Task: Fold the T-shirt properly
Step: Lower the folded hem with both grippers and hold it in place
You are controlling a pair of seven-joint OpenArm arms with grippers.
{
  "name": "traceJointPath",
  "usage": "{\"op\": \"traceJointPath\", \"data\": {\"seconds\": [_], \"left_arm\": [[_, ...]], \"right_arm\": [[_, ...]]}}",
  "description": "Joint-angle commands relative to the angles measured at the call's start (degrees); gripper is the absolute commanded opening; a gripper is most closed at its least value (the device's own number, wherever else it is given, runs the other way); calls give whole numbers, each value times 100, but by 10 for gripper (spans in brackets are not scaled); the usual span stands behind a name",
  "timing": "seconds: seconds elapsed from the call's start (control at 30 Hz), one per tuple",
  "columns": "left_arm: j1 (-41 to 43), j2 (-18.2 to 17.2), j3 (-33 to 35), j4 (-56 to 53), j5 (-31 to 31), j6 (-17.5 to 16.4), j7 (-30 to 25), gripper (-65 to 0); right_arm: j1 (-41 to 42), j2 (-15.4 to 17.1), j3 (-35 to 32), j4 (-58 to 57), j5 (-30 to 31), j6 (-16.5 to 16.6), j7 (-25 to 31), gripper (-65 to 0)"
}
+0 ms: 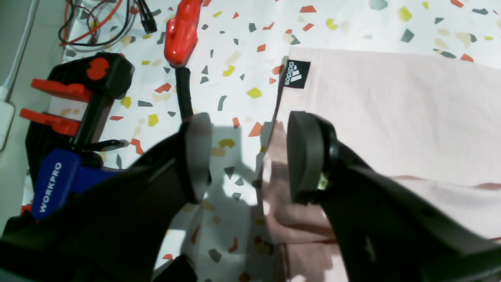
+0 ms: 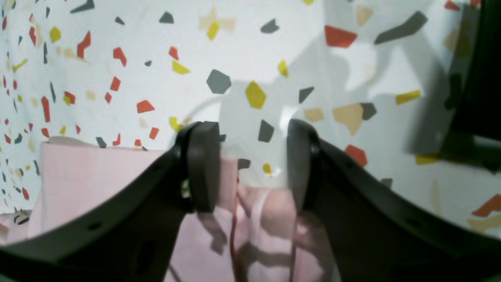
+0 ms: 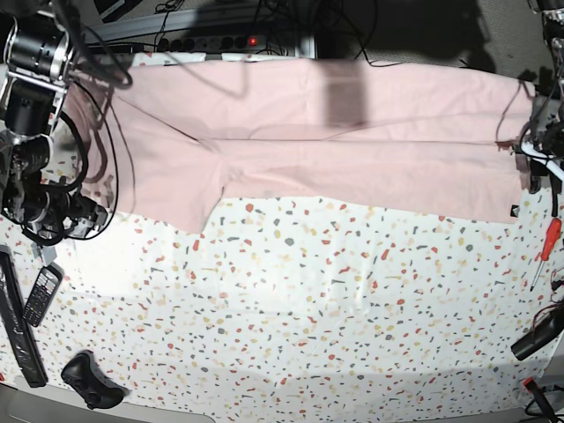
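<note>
Pink T-shirt (image 3: pixel 352 132) spread flat, folded lengthways along far table edge. Left gripper (image 1: pixel 248 156) wide open over hem by logo tag (image 1: pixel 296 73). Right gripper (image 2: pixel 254 164) open, nothing held, above sleeve edge, ready to pinch.

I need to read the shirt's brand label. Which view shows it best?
Left wrist view: the black label on the T-shirt reads clearly. Base view shows a dark speck at the hem; right wrist view shows none.

Both grippers were matte black, each with two curved arms ending in flat, rounded dark grey pads (image 1: pixel 197 156). The right arm (image 3: pixel 31 123) showed silver-ringed black joints wrapped in loose black cables (image 3: pixel 84 150).
</note>
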Motion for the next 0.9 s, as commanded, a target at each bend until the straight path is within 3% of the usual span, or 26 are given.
{"op": "traceJointPath", "data": {"seconds": [0.0, 0.13, 0.3, 0.53, 0.8, 0.87], "left_arm": [[-61, -107, -42, 101, -42, 37, -116, -354], [-61, -107, -42, 101, -42, 37, -116, -354], [-61, -107, -42, 101, -42, 37, -114, -354], [-59, -90, -44, 101, -42, 37, -70, -354], [-59, -76, -44, 101, -42, 37, -68, -354], [-59, -76, -44, 101, -42, 37, -68, -354]], "right_arm": [[181, 50, -2, 31, 11, 0, -17, -371], [481, 52, -68, 31, 13, 0, -160, -372], [717, 94, -697, 31, -52, 0, -568, -372], [769, 81, -1279, 31, -883, -127, -634, -372], [756, 79, -1276, 28, -643, -221, -929, -373], [758, 79, -1276, 31, -525, -221, -1071, -403]]}}
